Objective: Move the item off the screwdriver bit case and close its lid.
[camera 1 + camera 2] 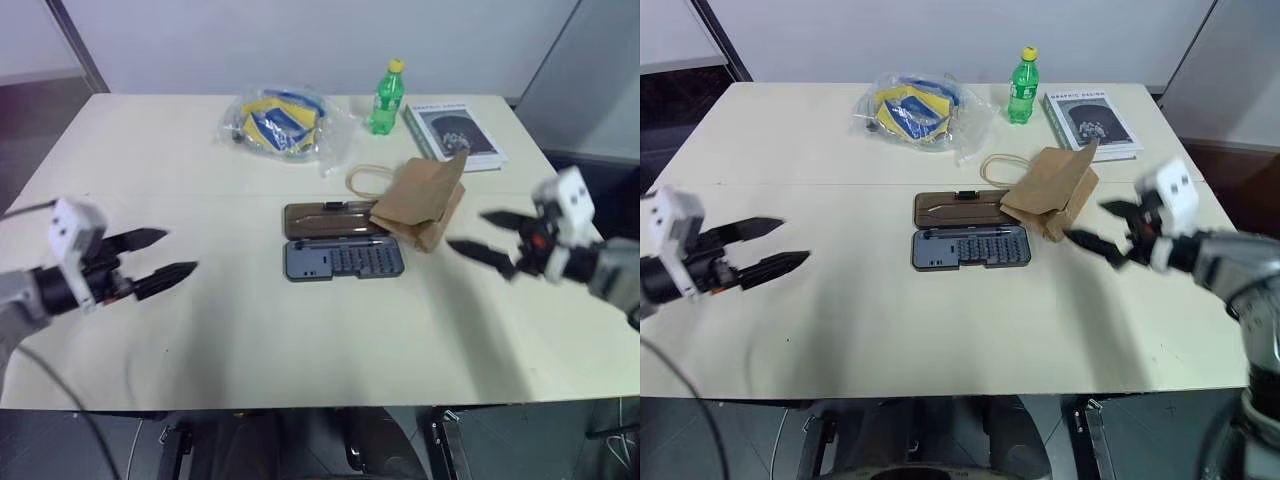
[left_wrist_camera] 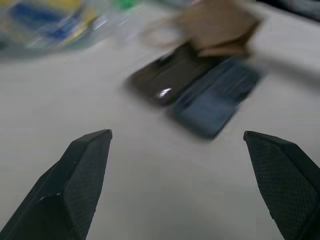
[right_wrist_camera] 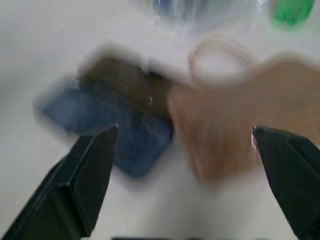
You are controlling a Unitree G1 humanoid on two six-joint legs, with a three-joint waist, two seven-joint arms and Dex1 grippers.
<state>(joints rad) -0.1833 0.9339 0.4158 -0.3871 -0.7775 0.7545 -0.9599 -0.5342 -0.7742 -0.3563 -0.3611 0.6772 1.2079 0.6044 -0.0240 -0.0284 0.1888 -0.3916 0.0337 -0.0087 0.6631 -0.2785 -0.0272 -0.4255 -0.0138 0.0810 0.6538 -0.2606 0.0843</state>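
Clearing the paper bag (image 1: 420,200) comes first, I judge, since it sits slumped across the right end of the open screwdriver bit case (image 1: 343,258) and its lid (image 1: 330,220) at the middle of the table (image 1: 300,340). My right gripper (image 1: 490,237) hovers just right of the bag, jaws spread and empty; the left gripper (image 1: 165,254) waits well apart on the left, equally released. I would pinch the bag's upper fold, lift it clear before carrying it right, and avoid dragging the case.

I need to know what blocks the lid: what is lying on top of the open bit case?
The brown paper bag lies over the right end of the bit case and its lid. The corner beneath it is covered.
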